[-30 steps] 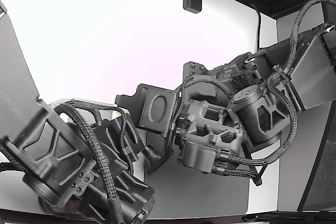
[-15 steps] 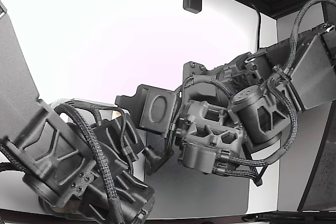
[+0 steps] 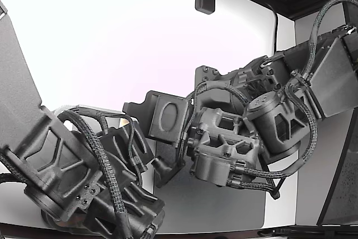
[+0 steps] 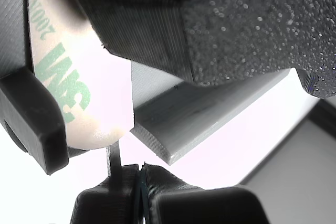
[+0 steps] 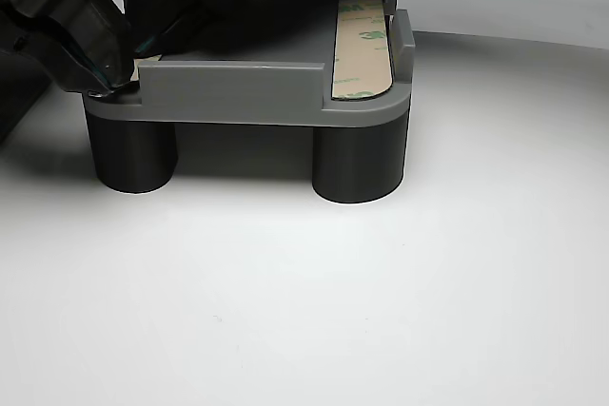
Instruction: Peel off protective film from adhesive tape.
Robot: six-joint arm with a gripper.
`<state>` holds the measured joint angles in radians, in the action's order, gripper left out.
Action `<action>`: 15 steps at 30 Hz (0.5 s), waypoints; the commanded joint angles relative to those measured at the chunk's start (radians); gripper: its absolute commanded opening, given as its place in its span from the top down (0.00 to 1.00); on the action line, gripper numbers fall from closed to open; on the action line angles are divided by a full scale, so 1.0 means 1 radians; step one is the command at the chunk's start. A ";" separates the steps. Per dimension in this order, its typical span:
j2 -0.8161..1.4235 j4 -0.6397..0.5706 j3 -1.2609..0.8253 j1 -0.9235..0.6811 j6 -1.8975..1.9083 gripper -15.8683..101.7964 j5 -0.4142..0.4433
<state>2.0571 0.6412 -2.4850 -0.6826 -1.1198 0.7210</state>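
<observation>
White and bare, the worktop (image 5: 381, 282) is carrying a grey fixture (image 5: 247, 92) that is standing on stubby round legs, and we are working at that fixture now. In the other view, a strip of adhesive tape (image 5: 362, 49) with green printing on its pale protective film is lying along the fixture's edge on that view's right, its long axis running away from the camera and its rounded end facing us. Our claw (image 5: 114, 73) is reaching in at the opposite corner, on that view's left, well apart from that strip, and its tips are pressing down at the fixture's rim where a pale sliver is showing.

Through the wrist view we are seeing a second pale strip (image 4: 79, 87) with the same green lettering, lying close beside a dark finger (image 4: 31, 119), its rounded end pointing towards the tips. We judge this to be the film we are going for, though we cannot tell whether an edge is lifted yet.

The claw's jaws are appearing nearly together at the corner, but we cannot tell for certain whether they are pinching the film or only touching it. In the exterior view two arms are crowding the scene, hiding much of the fixture.
</observation>
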 commanded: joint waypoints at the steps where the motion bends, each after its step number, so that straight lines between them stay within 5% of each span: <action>1: 0.017 -0.005 0.034 0.003 0.003 0.95 0.000; 15: 0.018 -0.002 0.031 0.002 0.012 0.95 -0.002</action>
<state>2.0571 0.6427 -2.4850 -0.6842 -1.1106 0.7210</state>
